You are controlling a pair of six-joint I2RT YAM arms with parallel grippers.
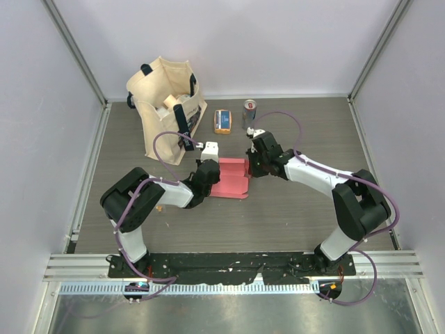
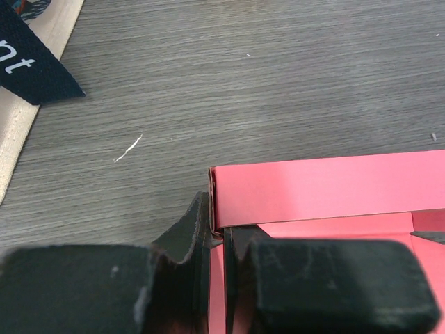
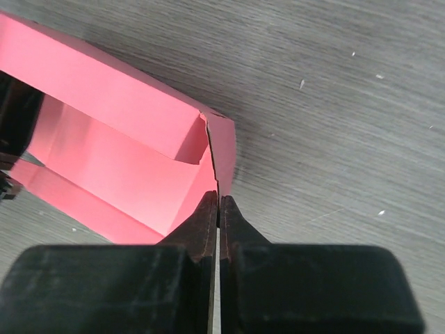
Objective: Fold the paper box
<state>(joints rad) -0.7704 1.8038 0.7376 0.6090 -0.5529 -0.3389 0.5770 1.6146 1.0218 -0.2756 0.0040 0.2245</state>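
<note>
I am partway through raising the walls. The paper box lies on the table between my two arms, with one long side standing and the ends not yet tucked in. My left gripper is clamped on the end wall at a corner. My right gripper pinches the flap at the opposite end, the jaws almost meeting through the card. Next, I judge, I must let go with my right gripper and grip again while my left holds its end still, and gently, or the thin card may buckle or slip free.
</note>
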